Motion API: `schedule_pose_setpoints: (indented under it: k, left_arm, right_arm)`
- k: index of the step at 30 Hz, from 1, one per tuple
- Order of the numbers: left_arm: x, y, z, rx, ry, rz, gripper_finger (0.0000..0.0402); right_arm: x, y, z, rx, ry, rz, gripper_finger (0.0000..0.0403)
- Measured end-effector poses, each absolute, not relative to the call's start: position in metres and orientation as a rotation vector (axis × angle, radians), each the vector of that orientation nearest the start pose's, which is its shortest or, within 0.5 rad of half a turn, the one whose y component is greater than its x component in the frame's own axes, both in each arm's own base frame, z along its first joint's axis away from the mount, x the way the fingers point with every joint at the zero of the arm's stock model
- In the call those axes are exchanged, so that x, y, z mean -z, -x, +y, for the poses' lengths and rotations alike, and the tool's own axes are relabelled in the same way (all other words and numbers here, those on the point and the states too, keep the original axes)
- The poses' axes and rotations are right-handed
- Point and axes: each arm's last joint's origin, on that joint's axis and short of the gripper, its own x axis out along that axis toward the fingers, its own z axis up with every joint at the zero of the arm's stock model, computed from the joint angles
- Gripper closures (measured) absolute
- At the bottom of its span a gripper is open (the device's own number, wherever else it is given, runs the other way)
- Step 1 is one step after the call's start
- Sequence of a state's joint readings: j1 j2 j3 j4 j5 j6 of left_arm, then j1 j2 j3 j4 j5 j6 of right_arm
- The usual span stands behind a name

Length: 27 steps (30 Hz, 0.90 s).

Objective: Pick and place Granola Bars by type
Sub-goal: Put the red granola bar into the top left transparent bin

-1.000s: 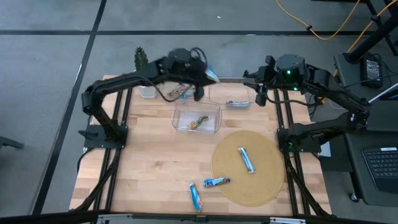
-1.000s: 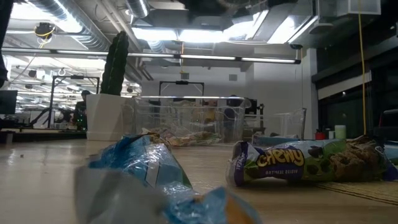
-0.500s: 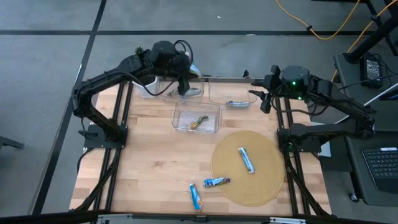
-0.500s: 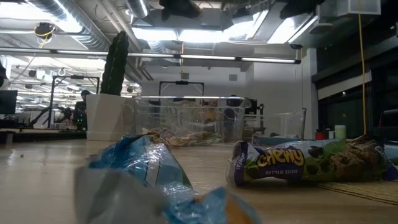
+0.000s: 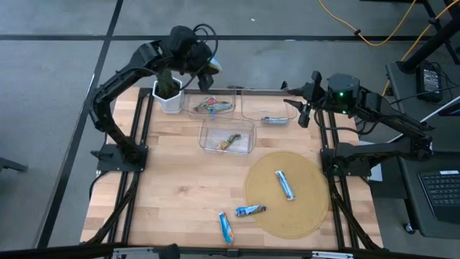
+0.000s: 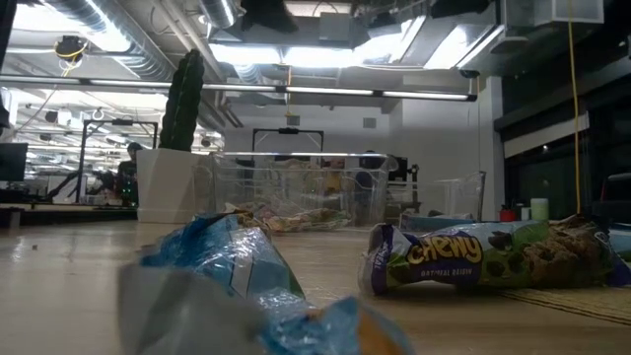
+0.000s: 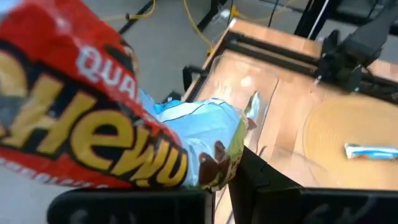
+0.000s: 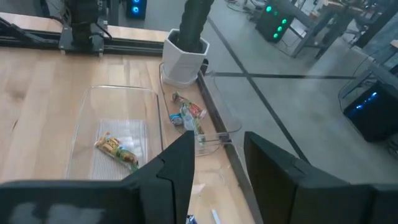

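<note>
My left gripper is raised over the table's far-left corner, beside the plant pot, and is shut on a red granola bar with a light-blue and green end. My right gripper hovers open by the far-right bin, which holds a blue bar. The far-left bin holds red multicolour bars. A greenish-gold bar lies in the centre bin. Three blue bars lie flat: one on the round mat, one at the mat's edge, one on the wood. My left gripper pinches the red bar between its two fingers, near the bar's light-blue and green end. The bar is lifted clear of the table and sticks out slantwise past the fingers. The fingers hide the exact place of contact.
A potted cactus stands at the far-left corner next to the bins. The round woven mat covers the near-right part of the table. In the low view, a blue bar and a green Chewy bar lie close to the camera.
My left gripper, still shut on the bar, has travelled from above the far-left bin toward the table's left and far edge, ending beside the cactus pot. The bar went with it, clear of the table.
</note>
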<state>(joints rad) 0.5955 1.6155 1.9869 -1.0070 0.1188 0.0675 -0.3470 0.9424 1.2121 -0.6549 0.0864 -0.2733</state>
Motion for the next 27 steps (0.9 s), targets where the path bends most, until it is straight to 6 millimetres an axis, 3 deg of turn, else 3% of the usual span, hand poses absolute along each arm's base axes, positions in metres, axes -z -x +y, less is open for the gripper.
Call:
schedule_pose_setpoints:
  k: [5, 9, 15, 23, 27]
  left_arm:
    - [-0.426, -0.269, 0.186, -0.449, 0.167, 0.792, 0.0391]
    - [-0.374, -0.273, 0.200, -0.423, 0.210, 0.985, 0.0392]
    - [-0.310, -0.263, 0.213, -0.435, 0.262, 1.148, 0.0390]
    - [-0.268, -0.251, 0.222, -0.563, 0.187, 1.268, 0.0391]
    - [-0.245, -0.248, 0.222, -0.545, 0.203, 1.306, 0.0390]
  right_arm:
    - [-0.402, -0.164, -0.062, 0.370, 0.209, 0.457, 0.0261]
    - [-0.401, -0.164, -0.062, 0.371, 0.196, 0.466, 0.0261]
    - [-0.400, -0.163, -0.062, 0.378, 0.155, 0.473, 0.0261]
    - [-0.398, -0.163, -0.061, 0.376, 0.154, 0.488, 0.0261]
    - [-0.397, -0.165, -0.062, 0.374, 0.153, 0.496, 0.0261]
